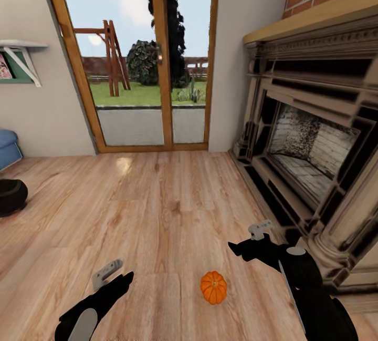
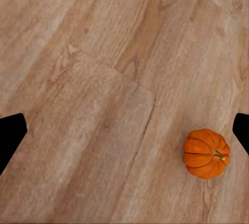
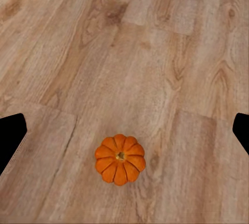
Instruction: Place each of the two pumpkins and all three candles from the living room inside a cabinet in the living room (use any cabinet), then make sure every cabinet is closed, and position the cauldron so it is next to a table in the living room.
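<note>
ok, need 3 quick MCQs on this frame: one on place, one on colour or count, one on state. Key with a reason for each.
1. Where does the pumpkin lie?
A. on the wooden floor between the two arms
B. inside the fireplace
C. on the wall shelf

2. How many pumpkins show in the head view?
A. three
B. one
C. two

3. What state is the right hand in?
A. shut on the pumpkin
B. holding a candle
C. empty, above the floor, apart from the pumpkin

Key:
1 A: it sits on bare planks, with the left hand on one side and the right on the other.
2 B: a single orange ribbed pumpkin is visible.
3 C: the right wrist view shows the pumpkin lying free on the floor, nothing between the fingers.
</note>
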Motion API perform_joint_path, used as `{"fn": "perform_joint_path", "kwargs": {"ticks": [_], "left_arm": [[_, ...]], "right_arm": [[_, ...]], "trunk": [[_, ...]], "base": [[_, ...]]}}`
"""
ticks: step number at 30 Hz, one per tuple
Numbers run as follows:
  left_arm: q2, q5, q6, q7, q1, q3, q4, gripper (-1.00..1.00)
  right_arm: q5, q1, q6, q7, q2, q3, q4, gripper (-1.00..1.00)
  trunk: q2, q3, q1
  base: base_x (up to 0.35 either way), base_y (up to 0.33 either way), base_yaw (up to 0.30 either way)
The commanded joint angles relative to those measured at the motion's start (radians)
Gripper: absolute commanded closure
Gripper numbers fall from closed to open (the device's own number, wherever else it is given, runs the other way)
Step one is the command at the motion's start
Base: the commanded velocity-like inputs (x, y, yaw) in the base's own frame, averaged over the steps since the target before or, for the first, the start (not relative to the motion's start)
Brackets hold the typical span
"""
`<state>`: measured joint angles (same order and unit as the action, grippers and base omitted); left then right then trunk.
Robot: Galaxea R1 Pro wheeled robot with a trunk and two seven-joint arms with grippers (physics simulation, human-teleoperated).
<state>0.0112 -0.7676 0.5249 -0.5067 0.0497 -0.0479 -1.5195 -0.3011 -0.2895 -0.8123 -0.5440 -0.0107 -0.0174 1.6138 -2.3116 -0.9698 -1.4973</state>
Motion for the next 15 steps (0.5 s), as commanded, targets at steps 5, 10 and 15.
{"fn": "perform_joint_path", "kwargs": {"ticks": [5, 10, 15], "left_arm": [[0.000, -0.011, 0.000, -0.009, 0.001, -0.001, 0.013, -1.00], [0.000, -0.012, 0.000, -0.009, 0.001, -0.001, 0.018, -1.00], [0.000, -0.012, 0.000, -0.009, 0.001, -0.001, 0.019, -1.00]], "right_arm": [[-0.010, 0.000, -0.004, -0.010, 0.000, -0.002, 0.001, -1.00], [-0.010, 0.000, -0.004, -0.010, 0.000, -0.003, 0.001, -1.00], [-0.010, 0.000, -0.004, -0.010, 0.000, -0.003, 0.001, -1.00]], "trunk": [[0.000, -0.001, 0.000], [0.000, -0.001, 0.000], [0.000, -0.001, 0.000]], "base": [[0.000, 0.002, 0.300], [0.000, 0.000, 0.300], [0.000, 0.000, 0.300]]}}
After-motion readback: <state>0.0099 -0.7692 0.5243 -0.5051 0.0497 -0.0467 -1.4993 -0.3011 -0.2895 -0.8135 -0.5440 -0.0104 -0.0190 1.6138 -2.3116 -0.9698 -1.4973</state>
